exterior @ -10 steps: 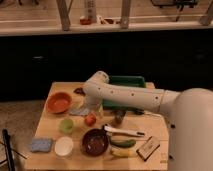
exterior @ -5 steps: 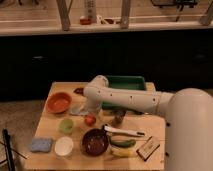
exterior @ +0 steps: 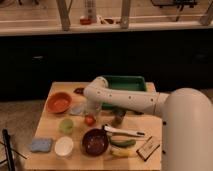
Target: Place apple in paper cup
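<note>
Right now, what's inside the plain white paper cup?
White paper cup shows only its cream-white interior, nothing in it; near inner wall hidden. Small red-orange apple sits on the wooden table under the end effector, beside the pale green cup.

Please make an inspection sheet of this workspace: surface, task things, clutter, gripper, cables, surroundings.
Surface: wooden table, crowded with dishes.
Job's things: apple lies on the table, right of the green cup; paper cup stands upright near the front left, with no apple in it.
Clutter: orange bowl, maroon bowl, blue sponge, green tray.
Grippers: gripper hangs directly over the apple; contact cannot be told.
Cables: nothing seen.
Surroundings: dark cabinets behind the table.
</note>
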You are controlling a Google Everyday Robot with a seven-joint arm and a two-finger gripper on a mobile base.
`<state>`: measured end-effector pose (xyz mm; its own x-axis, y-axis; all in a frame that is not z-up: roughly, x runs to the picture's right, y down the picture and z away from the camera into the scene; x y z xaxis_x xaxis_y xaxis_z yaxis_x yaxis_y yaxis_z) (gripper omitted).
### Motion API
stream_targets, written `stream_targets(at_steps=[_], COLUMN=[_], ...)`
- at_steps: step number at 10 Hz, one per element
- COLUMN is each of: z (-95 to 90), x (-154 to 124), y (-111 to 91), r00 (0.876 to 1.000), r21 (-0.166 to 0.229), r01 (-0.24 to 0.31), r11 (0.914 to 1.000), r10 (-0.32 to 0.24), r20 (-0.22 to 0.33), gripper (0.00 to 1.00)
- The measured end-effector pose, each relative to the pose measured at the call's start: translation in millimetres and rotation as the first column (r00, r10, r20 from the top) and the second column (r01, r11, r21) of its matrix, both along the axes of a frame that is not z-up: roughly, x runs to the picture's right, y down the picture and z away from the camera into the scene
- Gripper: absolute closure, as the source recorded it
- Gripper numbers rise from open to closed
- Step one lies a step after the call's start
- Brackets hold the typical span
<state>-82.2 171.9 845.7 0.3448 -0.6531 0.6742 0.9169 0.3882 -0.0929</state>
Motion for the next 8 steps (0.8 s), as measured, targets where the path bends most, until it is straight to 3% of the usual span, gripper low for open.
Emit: stream_targets(at_steps=[4, 8], z=[4.7, 3.9], x=[-3.1, -3.5], y=[1.8, -0.7], r00=[1.000, 0.999], r21=[-0.014, -0.026], r01=[0.009, 0.042], r11=[0.9999, 0.9988], r10=[-0.008, -0.041], r20=[0.010, 0.014], gripper=[0.95, 1.00])
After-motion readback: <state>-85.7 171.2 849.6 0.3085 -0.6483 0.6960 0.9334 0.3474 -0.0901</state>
